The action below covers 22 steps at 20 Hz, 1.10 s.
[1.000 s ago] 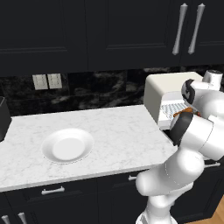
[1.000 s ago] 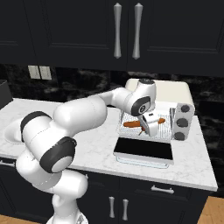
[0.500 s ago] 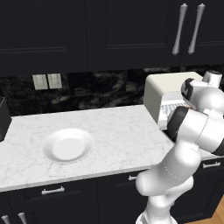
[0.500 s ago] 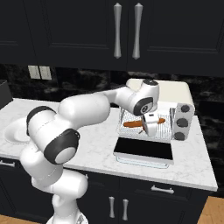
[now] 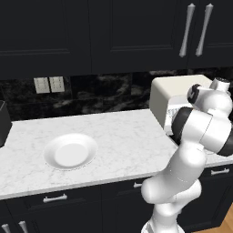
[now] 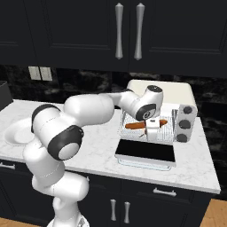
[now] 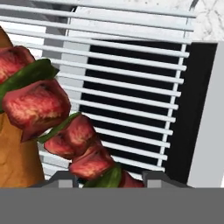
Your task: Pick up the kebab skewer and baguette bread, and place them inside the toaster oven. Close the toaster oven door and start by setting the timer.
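Grip: my gripper (image 7: pixel 107 178) is open around the kebab skewer (image 7: pixel 65 131), low at its end.
Skewer: lies on the wire rack (image 7: pixel 131 87) inside the toaster oven (image 6: pixel 177 95) — beside the baguette bread (image 6: pixel 135 125).
Door: the toaster oven door (image 6: pixel 145 151) lies open, flat.
Risk: backing off tilted — chunks snag the bars, I think, or the skewer rolls out onto the glass.

pale metal wire rack (image 7: pixel 131 57), seemingly matt
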Motion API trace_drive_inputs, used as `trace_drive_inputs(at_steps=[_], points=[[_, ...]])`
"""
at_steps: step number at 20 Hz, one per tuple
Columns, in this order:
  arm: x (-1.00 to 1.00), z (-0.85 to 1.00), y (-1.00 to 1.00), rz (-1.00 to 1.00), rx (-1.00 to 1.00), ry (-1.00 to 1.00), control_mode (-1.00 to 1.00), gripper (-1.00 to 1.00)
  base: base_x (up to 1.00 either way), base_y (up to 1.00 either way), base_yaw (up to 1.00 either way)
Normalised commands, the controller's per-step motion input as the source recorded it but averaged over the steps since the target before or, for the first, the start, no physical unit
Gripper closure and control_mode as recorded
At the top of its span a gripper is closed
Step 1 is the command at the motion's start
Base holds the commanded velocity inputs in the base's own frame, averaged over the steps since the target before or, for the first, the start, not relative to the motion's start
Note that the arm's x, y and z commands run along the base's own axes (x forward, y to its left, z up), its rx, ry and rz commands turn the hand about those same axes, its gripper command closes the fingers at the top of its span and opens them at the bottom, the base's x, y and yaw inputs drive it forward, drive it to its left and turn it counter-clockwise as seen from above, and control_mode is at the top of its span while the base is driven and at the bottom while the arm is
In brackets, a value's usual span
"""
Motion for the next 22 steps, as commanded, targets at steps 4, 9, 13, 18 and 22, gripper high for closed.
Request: trace_drive_inputs(at_steps=[4,9,13,18,22], points=[[0.33,-0.03,0.0,-0.06,0.04,-0.01,-1.0,1.0,0.0,0.0,0.0],[0.25,-0.06,-0.01,-0.04,0.03,-0.01,-1.0,1.0,0.0,0.0,0.0],[0.02,-0.13,-0.02,-0.03,0.04,0.0,-1.0,1.0,0.0,0.0,0.0],[0.0,-0.11,0.0,-0.03,0.04,0.0,-1.0,-1.0,0.0,0.0,0.0],[0.0,-0.09,0.0,-0.02,0.01,-0.01,-1.0,-1.0,0.0,0.0,0.0]])
